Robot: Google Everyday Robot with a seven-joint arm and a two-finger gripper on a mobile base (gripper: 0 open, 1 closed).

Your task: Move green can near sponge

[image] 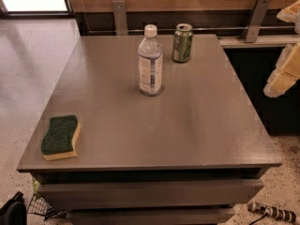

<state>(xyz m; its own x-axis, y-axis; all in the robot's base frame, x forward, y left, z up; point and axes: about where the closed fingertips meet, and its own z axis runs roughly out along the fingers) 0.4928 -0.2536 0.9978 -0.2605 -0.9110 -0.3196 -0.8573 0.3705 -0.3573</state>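
The green can [182, 42] stands upright at the far edge of the grey table [187, 125], right of centre. The sponge [60, 136], dark green on top with a yellow base, lies flat at the table's near left corner, far from the can. My gripper [282, 71] shows as pale, cream-coloured parts at the right edge of the view, beyond the table's right side and well apart from the can. It holds nothing that I can see.
A clear plastic water bottle [150, 61] with a white cap stands just left of and nearer than the can. A wooden wall with metal brackets [120, 16] runs behind the table. A dark counter [262, 78] lies to the right.
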